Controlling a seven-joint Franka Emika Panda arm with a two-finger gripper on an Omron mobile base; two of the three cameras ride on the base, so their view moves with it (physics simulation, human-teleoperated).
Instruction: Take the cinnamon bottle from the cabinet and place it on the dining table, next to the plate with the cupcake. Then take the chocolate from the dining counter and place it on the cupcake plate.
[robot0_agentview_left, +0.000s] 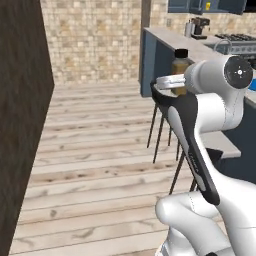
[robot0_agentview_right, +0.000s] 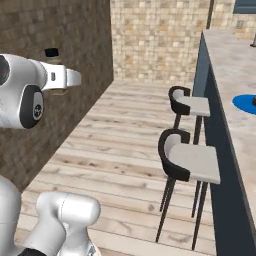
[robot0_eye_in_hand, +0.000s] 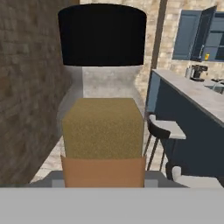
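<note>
The cinnamon bottle (robot0_eye_in_hand: 103, 118) sat closest of all, upright in the tool (robot0_eye_in_hand: 103, 181) with its black cap uppermost. The tool appeared to be clamped on the bottle's lower body, with the fingertips showing on either side of the bottle in the hand view. In the left base view the bottle (robot0_agentview_left: 180, 67) rode at the end of the raised arm, clear of everything, probably held high so it would pass over the table's edge.

Beyond it, two bar stools (robot0_agentview_right: 192, 162) stood tucked against the dark blue base of the dining table (robot0_agentview_right: 227, 75). On the table's beige top lay the blue plate (robot0_agentview_right: 246, 103), cut off by the frame edge, well apart from the bottle; that gap was still to be closed.

Farthest off, the cabinet (robot0_eye_in_hand: 199, 35) hung open on the back wall.
</note>
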